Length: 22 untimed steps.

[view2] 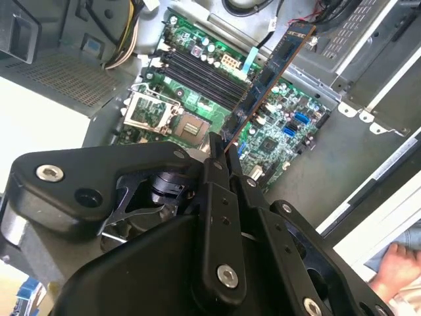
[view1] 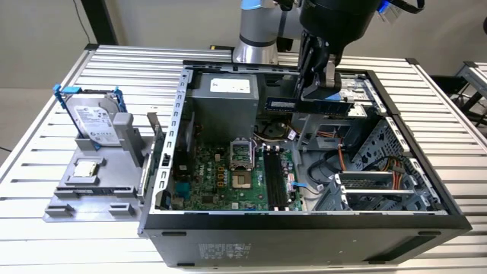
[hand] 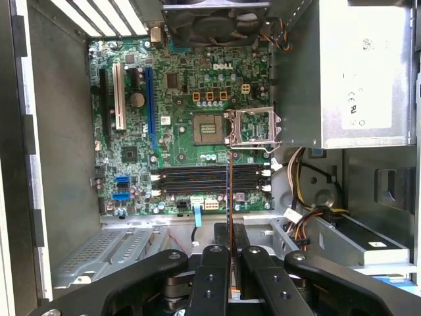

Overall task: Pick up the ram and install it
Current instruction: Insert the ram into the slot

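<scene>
In the exterior view, my worry is orientation. The ram hangs well above the motherboard inside the open case, and it looks turned across the black slots rather than along them. Lowered like this, it would bridge the slots instead of seating. Cables near the drive cage could also snag it. The tool is closed down onto the stick, with the stick's ends sticking out on both sides.

In the second wrist view, a slip is the risk: the fingers pinch only the near edge of the ram, so a knock on the free far end could twist it in the grip. The tool is nearly shut, with just the board's thickness between the pads. A person's hand rests beyond the case.

In the first wrist view, the ram shows edge-on, a thin line crossing the slots at a right angle, which I judge confirms the mismatch. The tool clamps it from both faces.
</scene>
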Each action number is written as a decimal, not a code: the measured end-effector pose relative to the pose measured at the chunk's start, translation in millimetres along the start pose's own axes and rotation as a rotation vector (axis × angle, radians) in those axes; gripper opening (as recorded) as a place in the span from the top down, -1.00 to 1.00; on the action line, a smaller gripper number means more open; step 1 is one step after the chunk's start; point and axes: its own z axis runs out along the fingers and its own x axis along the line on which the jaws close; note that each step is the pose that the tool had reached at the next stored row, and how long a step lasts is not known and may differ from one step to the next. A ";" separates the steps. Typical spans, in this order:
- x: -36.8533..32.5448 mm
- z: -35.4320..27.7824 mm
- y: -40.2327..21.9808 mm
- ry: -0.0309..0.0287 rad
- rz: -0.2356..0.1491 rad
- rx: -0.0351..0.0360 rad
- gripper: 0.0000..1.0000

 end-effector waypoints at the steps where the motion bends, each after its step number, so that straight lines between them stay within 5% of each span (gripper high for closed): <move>1: 0.0 0.0 0.0 0.0000 0.000 0.0000 1.00; 9: 0.0 0.0 0.0 -0.0005 0.025 0.0004 1.00; 22: 0.0 0.0 0.0 -0.0050 0.220 0.0036 1.00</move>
